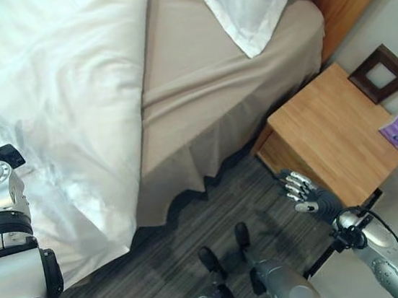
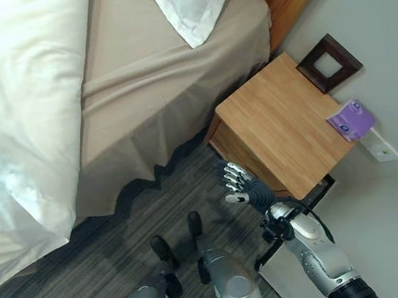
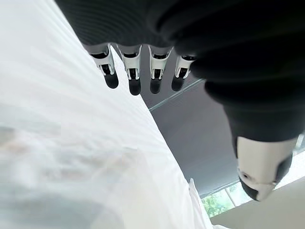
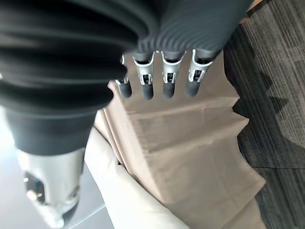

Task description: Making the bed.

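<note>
Nightstand (image 2: 283,124) with purple packet (image 2: 351,119) stands beside the bed (image 1: 205,83); white duvet (image 1: 62,100) bunched left; right hand (image 2: 238,182) and left hand (image 3: 143,67) both released, the right over grey carpet (image 1: 196,244), the left by the duvet.

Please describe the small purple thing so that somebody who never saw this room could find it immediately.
Start at the bed with its beige sheet and go to the wooden nightstand beside its head end. The purple packet lies at the nightstand's far edge, against the wall, next to a dark square frame. It is the only purple item there, and it lies flat.
</note>
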### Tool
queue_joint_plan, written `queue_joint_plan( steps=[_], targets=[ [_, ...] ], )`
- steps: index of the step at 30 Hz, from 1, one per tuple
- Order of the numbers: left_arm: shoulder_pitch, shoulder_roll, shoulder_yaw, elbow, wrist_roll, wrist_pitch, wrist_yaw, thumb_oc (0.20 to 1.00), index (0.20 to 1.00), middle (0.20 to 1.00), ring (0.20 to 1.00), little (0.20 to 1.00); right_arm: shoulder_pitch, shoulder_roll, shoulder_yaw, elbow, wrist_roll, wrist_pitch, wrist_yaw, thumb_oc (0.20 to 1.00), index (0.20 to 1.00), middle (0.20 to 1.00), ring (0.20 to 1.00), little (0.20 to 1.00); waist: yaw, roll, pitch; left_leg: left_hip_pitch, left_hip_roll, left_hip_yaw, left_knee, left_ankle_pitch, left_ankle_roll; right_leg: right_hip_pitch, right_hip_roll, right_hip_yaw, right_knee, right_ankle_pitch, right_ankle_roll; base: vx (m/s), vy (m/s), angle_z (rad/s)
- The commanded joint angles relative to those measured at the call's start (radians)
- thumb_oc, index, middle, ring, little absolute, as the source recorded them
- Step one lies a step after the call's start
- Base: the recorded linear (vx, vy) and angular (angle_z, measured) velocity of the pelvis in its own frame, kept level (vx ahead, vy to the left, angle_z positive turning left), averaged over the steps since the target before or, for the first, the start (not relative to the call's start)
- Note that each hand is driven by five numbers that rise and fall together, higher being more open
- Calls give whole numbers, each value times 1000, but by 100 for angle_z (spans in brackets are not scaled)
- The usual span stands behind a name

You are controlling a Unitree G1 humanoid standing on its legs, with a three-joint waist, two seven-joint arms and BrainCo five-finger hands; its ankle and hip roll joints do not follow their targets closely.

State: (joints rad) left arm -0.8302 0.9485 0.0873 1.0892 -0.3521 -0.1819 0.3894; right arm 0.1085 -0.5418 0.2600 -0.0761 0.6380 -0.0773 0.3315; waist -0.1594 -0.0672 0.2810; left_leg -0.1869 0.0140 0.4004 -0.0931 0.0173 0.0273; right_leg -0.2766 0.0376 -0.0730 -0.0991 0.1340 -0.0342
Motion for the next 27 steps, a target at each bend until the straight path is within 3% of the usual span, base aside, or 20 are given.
queue_joint_plan(
  steps=[1,8,16,21,22,23,27],
  targets=[
    [-21,59,-3,40,-44,-23,14,1000,1000,1000,1000,1000,26,-15,-9,-58,44,-62,3,1000,1000,1000,1000,1000,4,-11,-24,35,4,-28,6,-12,-38,65,-21,-4,12,-90,116,26,14,4],
    [-35,41,-38,28,-64,-33,-16,1000,1000,1000,1000,1000,19,-16,-2,-58,50,-65,-1,1000,1000,1000,1000,1000,-4,-27,1,4,4,-29,6,-5,-38,32,-19,3,12,-78,115,11,5,0],
    [-157,25,-174,-35,-71,-69,-51,1000,1000,1000,1000,1000,-32,-5,29,-36,64,-67,-4,1000,1000,1000,1000,1000,-32,-52,39,-76,9,-31,6,9,-44,-49,-11,15,12,-50,120,1,-3,-2],
    [-232,-53,-246,-118,-116,-96,-56,1000,1000,1000,1000,1000,-49,12,66,-29,64,-63,-8,1000,1000,1000,1000,1000,-45,-54,48,-91,8,-28,6,8,-46,-69,-8,25,12,-45,121,3,3,-1],
    [-238,-80,-261,-138,-119,-96,-60,282,282,282,282,282,-46,13,69,-28,60,-61,-10,1000,1000,1000,1000,1000,-48,-54,48,-90,8,-28,6,7,-46,-69,-8,26,12,-45,120,2,-3,5],
    [-247,-94,-275,-148,-115,-96,-61,200,200,200,200,200,-47,12,71,-26,56,-62,-11,1000,1000,1000,1000,1000,-49,-54,47,-93,7,-27,6,9,-45,-73,-9,28,12,-44,119,-5,-3,4],
    [-262,-143,-311,-183,-89,-88,-73,200,200,200,200,200,-41,7,68,-22,41,-61,-10,1000,1000,1000,1000,1000,-53,-50,51,-90,4,-25,6,5,-43,-72,-12,32,12,-43,120,-7,4,0]
  ],
)
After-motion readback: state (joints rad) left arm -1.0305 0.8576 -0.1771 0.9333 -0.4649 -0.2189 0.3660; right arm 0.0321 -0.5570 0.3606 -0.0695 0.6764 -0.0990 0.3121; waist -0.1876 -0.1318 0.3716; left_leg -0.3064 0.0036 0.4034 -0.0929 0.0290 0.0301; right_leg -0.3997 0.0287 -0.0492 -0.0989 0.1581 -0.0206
